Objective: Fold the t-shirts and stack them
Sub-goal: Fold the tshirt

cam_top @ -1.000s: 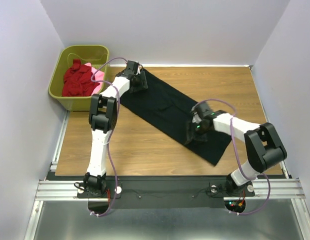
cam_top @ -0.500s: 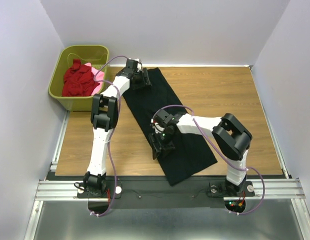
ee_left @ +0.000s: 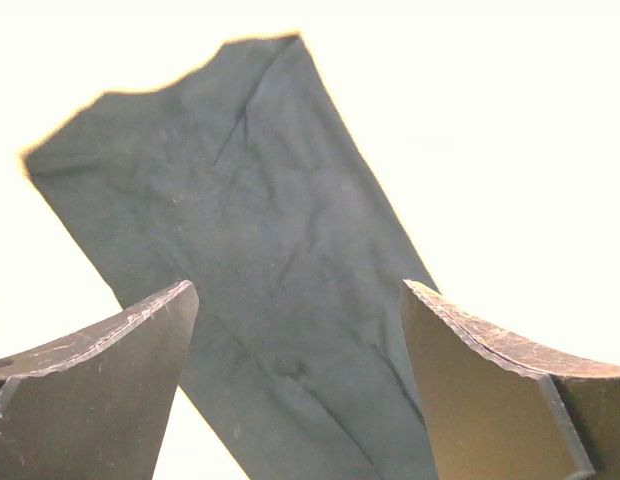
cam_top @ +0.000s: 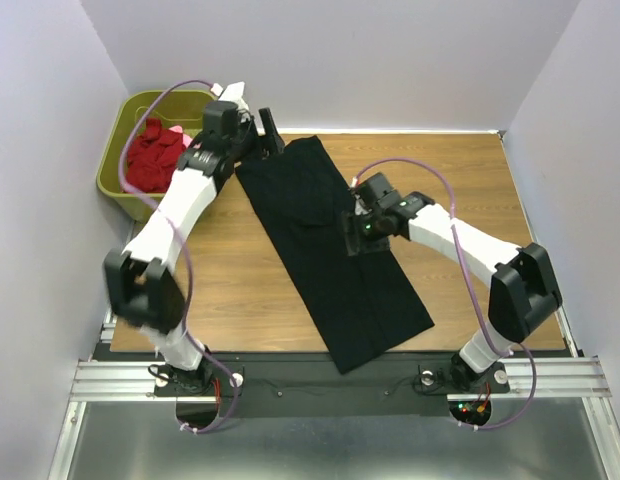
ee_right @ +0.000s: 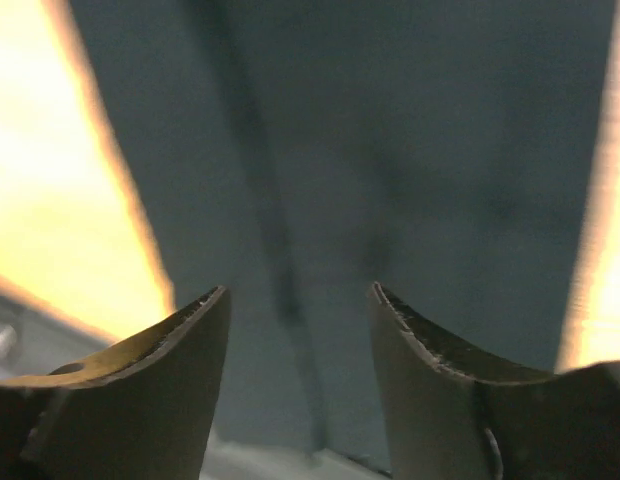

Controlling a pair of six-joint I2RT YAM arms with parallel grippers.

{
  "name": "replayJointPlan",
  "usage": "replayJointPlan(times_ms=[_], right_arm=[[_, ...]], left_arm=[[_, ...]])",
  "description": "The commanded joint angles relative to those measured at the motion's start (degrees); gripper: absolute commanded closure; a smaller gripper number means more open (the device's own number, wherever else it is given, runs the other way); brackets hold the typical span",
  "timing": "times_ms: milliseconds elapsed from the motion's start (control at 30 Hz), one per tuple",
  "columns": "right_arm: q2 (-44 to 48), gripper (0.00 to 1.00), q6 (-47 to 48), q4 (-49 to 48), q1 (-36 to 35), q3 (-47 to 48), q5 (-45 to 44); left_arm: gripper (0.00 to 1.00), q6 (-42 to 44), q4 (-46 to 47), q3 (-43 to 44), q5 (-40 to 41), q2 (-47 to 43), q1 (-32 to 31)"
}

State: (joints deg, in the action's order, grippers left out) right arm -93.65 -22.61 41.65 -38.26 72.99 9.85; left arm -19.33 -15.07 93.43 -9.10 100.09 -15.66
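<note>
Looking down from above, I am seeing the black t-shirt (cam_top: 325, 265) lying flat on the tabletop (cam_top: 230, 290) as one long, thin strip. Its long way is running on a slant, from the far left corner down toward the near right. That slant is what I am thinking about most, because I am guessing the next fold is going across the short way, bringing one end over to the other. The left tool (cam_top: 264, 133) is hanging just beside the far end of the strip. Its two fingers (ee_left: 110, 390) are standing wide apart with nothing between them, and its own camera is showing only the black cloth lying below. The right tool (cam_top: 358, 236) is sitting over the middle of the strip, by the right long edge. Its fingers (ee_right: 130, 400) are spread too, and I am not seeing any cloth caught between them. So neither tool is holding the shirt right now. The far end is lying closest to the left tool, and the near end is lying closer to the right arm, though well apart from where the right tool is hanging. The dark red t-shirt (cam_top: 150, 160) is waiting in the green basket (cam_top: 118, 150) at the far left, right behind the left arm.
</note>
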Motion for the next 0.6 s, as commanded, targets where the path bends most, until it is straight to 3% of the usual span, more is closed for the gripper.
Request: replayJointPlan(times_ms=[0,167,300,400,567], right_arm=[[1.4,0.39,4.6,1.2,4.1,-1.9,-9.5],[0.0,0.58,7.3,0.6,4.2,-3.1,-12.2],[-1.9,0.58,7.7,-0.9,4.2,-4.6,-12.6],[-2.5,0.58,7.4,-1.2,4.2,-6.4,-12.2],[-2.2,0.59,6.7,-1.0,4.2,-10.9,-10.6]], left_arm=[[0.06,2.4,1.3,-10.3,4.8,-9.3,-4.2],[0.06,0.5,-0.4,-23.4,10.5,-16.8,-10.8],[0.06,-1.6,0.9,-30.1,12.0,-20.0,-12.3],[0.07,-2.5,1.8,-30.0,12.3,-18.2,-12.4],[0.09,-1.9,1.4,-22.2,12.4,-8.2,-12.5]])
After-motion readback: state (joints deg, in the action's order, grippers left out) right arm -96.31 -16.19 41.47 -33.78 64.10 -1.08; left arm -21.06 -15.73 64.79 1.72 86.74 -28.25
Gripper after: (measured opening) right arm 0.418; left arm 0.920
